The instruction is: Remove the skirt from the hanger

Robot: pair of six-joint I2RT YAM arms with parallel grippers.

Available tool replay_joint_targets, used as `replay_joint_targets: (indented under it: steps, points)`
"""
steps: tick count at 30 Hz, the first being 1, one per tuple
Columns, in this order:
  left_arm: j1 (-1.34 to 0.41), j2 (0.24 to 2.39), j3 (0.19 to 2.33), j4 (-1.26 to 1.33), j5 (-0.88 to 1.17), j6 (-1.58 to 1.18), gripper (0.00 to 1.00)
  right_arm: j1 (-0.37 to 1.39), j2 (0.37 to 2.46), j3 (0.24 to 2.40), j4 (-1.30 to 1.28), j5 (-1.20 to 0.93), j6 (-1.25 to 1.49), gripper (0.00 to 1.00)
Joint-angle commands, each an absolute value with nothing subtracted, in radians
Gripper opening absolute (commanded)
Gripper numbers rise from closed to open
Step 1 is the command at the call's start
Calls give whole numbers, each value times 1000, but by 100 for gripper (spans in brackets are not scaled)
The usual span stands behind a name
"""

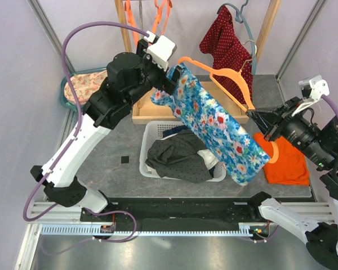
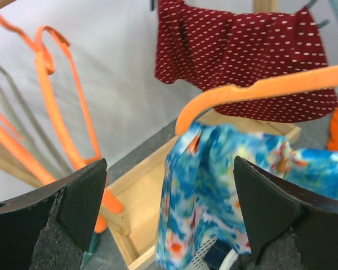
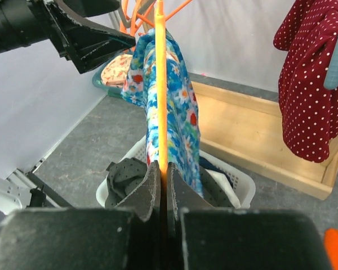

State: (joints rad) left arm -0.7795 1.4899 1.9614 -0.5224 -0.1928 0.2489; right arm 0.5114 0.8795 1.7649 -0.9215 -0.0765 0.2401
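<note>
Grasp step: right gripper [image 3: 162,169] clamps the orange hanger [image 3: 160,84], left gripper [image 2: 169,163] gapes before the floral skirt [image 2: 214,191]; next, probably pinch fabric and draw it off.

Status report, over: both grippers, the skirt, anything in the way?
Left gripper open, near end of skirt. Right gripper shut on hanger. Skirt draped over hanger. Nothing blocking; basket beneath.

White basket [image 1: 149,140] holds dark clothes [image 1: 177,157]; red dotted garment [image 1: 225,42] hangs over wooden tray [image 1: 149,117].
</note>
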Motion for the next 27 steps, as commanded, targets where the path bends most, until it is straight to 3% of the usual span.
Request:
replay_joint_targets:
  steps: [1,12,13,15,16,18,23,27]
  points:
    - [-753,1523,1970,-601,89,296,100,512,865,1860,-883,-83,247,0]
    - [-709,1485,1864,-581,103,304,97,511,894,1918,-911,-74,213,0]
    - [-703,1482,1862,-578,116,299,89,512,894,1914,-910,-74,213,0]
    - [-686,1485,1865,-575,155,298,52,512,894,1907,-908,-75,213,0]
    - [-686,1486,1868,-577,153,293,20,512,896,1902,-908,-66,209,0]
    - [-686,1486,1874,-581,144,288,4,511,893,1887,-908,-52,206,0]
    - [-686,1485,1894,-606,143,285,2,512,902,1845,-904,18,195,0]
    - [-689,1499,2032,-675,228,258,2,512,911,1745,-879,64,180,0]
